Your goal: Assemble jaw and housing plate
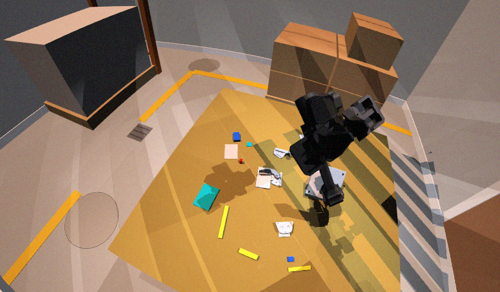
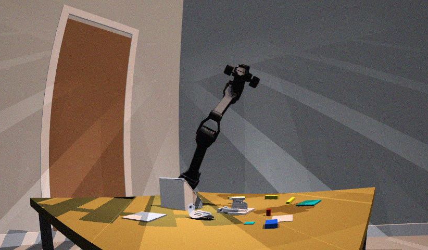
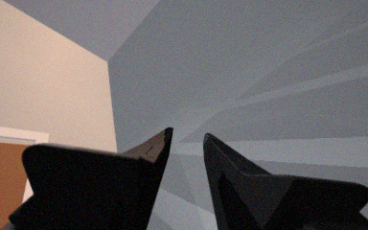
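My gripper is held high above the table, far from all the parts. In the wrist view its fingers stand a narrow gap apart with nothing between them. A pale base plate lies near the arm's base with one whitish jaw on it. Its pins and gear teeth are too small to make out. The loose white jaw lies on the table beside this base, apart from it. A small white plate with two round marks, perhaps the housing plate, lies on the other side.
A flat pale plate lies left of the loose jaw in the exterior view. Blue blocks, a red piece, a pale square, a teal slab and yellow bars lie about.
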`<state>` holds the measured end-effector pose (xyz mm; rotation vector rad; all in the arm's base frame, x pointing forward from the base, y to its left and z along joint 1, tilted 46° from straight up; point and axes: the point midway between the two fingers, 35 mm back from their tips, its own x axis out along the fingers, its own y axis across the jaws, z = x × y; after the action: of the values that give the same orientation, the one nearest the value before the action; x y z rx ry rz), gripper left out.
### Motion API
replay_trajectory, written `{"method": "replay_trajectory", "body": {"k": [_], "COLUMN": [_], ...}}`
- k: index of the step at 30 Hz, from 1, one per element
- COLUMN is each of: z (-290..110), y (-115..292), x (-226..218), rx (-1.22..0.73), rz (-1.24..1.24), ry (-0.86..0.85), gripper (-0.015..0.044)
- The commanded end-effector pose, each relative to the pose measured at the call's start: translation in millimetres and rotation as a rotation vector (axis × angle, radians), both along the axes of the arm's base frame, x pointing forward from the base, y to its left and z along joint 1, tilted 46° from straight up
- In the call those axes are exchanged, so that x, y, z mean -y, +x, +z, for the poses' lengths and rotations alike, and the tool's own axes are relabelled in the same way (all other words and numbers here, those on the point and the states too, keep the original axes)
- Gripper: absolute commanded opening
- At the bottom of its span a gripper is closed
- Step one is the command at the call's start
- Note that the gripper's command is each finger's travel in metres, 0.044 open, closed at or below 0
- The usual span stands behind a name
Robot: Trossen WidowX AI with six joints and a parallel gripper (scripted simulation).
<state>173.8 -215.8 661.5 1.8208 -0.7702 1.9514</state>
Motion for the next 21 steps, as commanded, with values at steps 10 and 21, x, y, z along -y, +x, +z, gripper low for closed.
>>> {"method": "replay_trajectory", "body": {"k": [10, 21], "z": [0.0, 6.5], "y": [0.0, -23.0], "x": [0.0, -12.6], "rx": [0.0, 0.028], "rz": [0.0, -0.077], "ry": [0.0, -0.032], "gripper": [0.0, 0.0]}}
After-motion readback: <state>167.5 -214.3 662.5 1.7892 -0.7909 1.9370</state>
